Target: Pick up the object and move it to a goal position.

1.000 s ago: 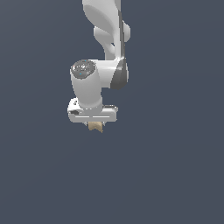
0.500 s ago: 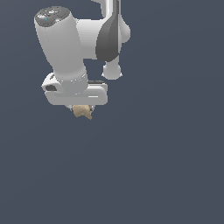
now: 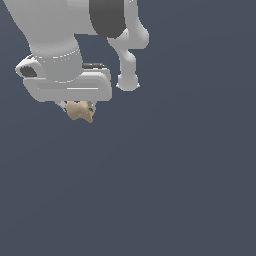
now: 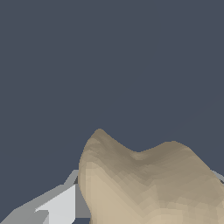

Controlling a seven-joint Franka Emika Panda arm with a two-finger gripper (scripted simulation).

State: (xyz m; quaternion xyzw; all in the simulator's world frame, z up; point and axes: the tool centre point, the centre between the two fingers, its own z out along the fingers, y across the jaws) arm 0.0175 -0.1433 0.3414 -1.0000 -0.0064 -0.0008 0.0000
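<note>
1. One small tan object [image 3: 80, 111] sits between my fingers, tucked just under the white body of my gripper [image 3: 76, 107]; my jaws are wide apart, gripping it from each side.
2. It hangs with me in the upper part of the exterior view, toward that view's left, and nothing but flat dark background shows around or beneath it. No goal marker shows in either view, so I cannot tell how near the goal I am.
3. From the wrist view, the object [image 4: 148, 183] looks lumpy and faceted, with two rounded lobes and a dip between them, and a pale finger [image 4: 59, 205] lies against its side.
4. I judge it light, since it is far smaller than my hand, and stiff: its shape shows no squashing under the pinch.
5. The dip between the lobes looks the best place to hold, because the lobes either side would stop it sliding out.
6. Uneven faces could let it twist in my grip, so I would favour a steady, unhurried carry.
</note>
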